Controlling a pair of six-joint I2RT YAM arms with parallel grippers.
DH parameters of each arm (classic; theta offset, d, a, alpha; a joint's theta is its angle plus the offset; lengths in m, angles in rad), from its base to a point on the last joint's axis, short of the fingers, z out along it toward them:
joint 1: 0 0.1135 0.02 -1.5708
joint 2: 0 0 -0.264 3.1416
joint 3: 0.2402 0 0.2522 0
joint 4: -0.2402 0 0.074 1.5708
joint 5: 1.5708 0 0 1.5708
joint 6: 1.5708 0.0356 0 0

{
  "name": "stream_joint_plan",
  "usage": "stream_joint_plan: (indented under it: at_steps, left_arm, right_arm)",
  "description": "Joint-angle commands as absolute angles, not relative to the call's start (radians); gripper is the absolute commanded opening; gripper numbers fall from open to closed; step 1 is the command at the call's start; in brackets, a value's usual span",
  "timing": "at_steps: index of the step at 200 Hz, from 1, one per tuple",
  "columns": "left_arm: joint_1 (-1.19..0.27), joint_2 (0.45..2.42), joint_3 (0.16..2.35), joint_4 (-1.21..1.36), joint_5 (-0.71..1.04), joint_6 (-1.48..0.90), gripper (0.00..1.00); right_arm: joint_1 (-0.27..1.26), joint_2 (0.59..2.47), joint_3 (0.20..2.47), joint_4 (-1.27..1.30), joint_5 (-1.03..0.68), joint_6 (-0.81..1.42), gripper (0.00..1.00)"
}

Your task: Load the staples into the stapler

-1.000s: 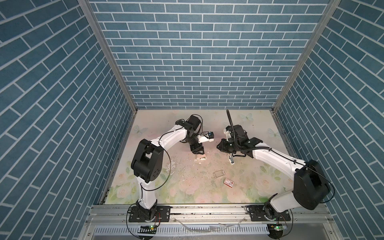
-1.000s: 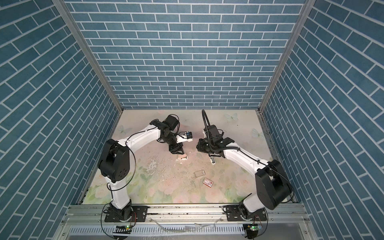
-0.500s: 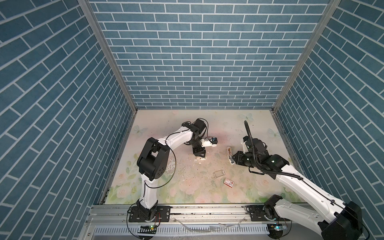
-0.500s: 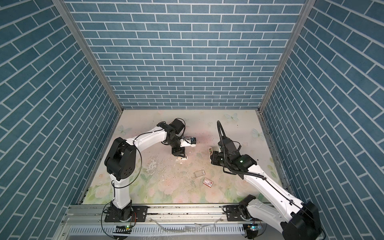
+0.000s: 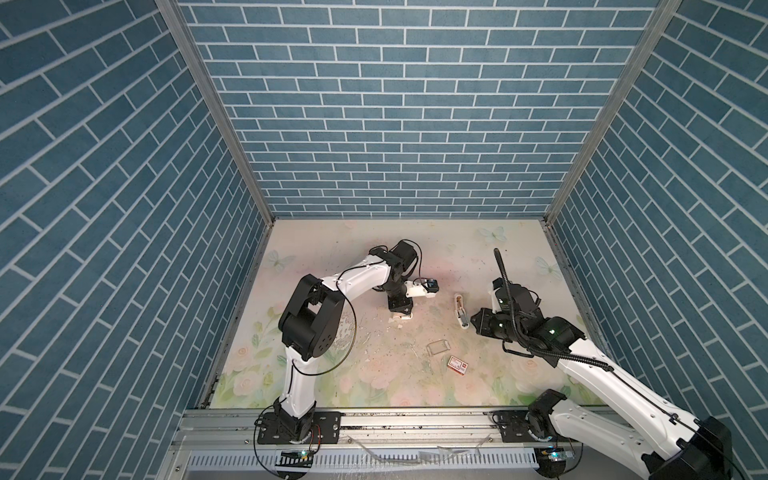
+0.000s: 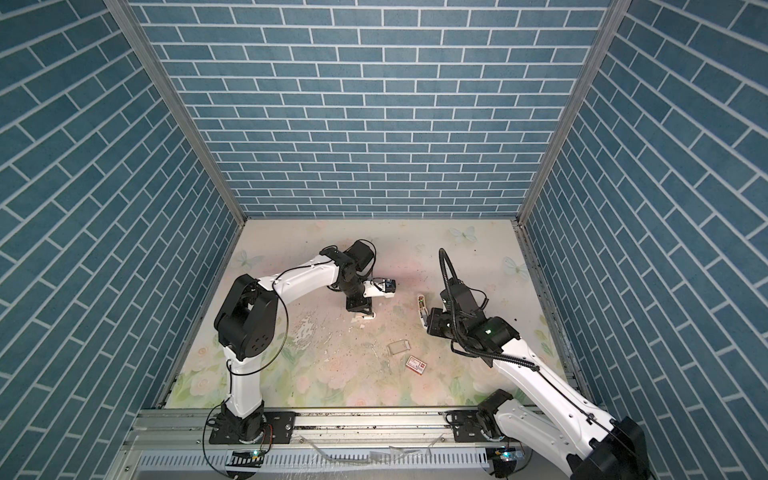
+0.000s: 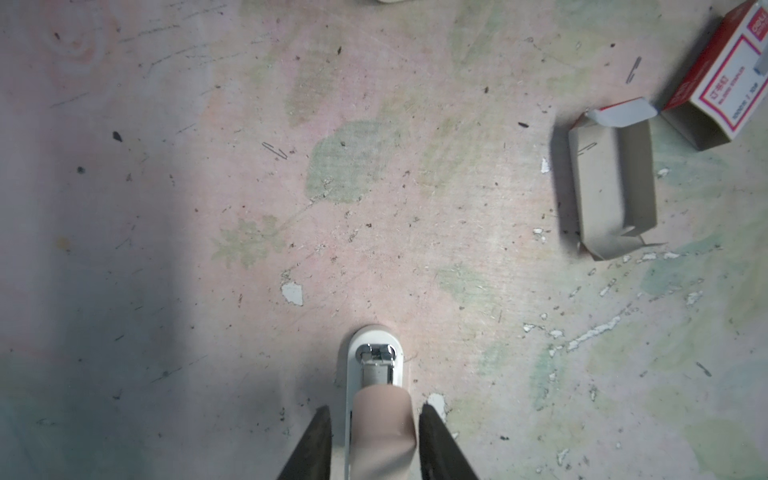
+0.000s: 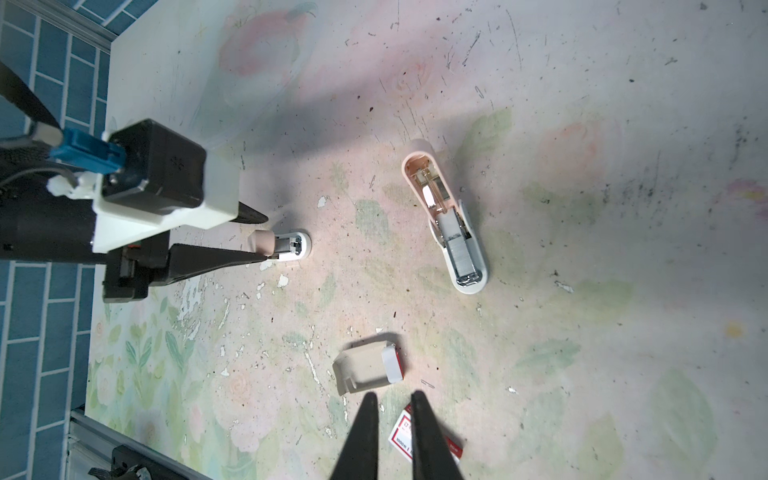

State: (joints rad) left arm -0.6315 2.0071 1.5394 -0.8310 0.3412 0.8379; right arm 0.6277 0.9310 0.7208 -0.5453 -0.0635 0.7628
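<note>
Right arm has pulled back from the centre over the last second. The right hand (image 8: 392,397) has come off the open stapler (image 8: 446,216), which now lies alone on the tabletop (image 5: 374,374) with its lid swung back. Left arm has dropped lower, and the left hand (image 7: 376,409) has narrowed around a second stapler (image 7: 374,365), a small white-and-beige one.

Staples (image 8: 459,249): a silvery strip sits in the open stapler's channel. I read that as load in, lid not yet shut.

Right hand: fingers pinched nearly together with nothing between them, so it's empty. It hangs just to the right of the open stapler, behind the red-and-white box (image 7: 723,79). The staples lie ahead of its tips and clearly apart from them.

Left hand: fingers flank the second stapler on both sides, with thin slivers of tabletop showing alongside. I can't tell whether it's actually clamping yet. The staples are well apart from it, toward the right arm's side.

My call: what's left is closing the lid on the open stapler. The left hand is on the stapler that isn't carrying the strip, so I don't see it advancing that step.
</note>
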Motion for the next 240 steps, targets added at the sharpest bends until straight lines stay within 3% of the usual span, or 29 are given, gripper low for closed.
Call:
stream_joint_plan:
  at_steps: [1,28,121,240]
  left_arm:
    - [-0.641,2.026,1.536,-0.834,0.322,0.845,0.31]
    - [-0.647,2.04,1.544,-0.845,0.307,0.85,0.23]
    - [-0.674,2.091,1.564,-0.884,0.226,0.869,0.09]
    - [-0.723,2.215,1.624,-0.978,0.091,0.884,0.05]
  right_arm:
    - [0.625,0.912,0.705,-0.559,-0.042,0.782,0.17]
    - [0.625,0.9,0.694,-0.557,-0.037,0.783,0.17]
    - [0.624,0.894,0.663,-0.534,-0.044,0.787,0.16]
    - [0.624,0.893,0.633,-0.511,-0.049,0.791,0.15]
